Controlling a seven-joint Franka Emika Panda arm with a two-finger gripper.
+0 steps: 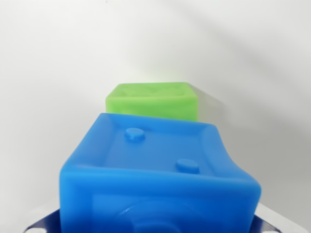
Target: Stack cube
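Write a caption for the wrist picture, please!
Blue cube fills the wrist view's foreground, green cube behind it.

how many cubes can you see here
2. A blue cube fills the lower foreground of the wrist view, close to the camera. A green cube sits behind it, partly hidden by the blue one. Others could be hidden behind the blue cube or outside the frame.

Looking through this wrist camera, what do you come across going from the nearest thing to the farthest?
Nearest first: the blue cube, filling the bottom of the wrist view, then the green cube behind it, then the plain white surface beyond.
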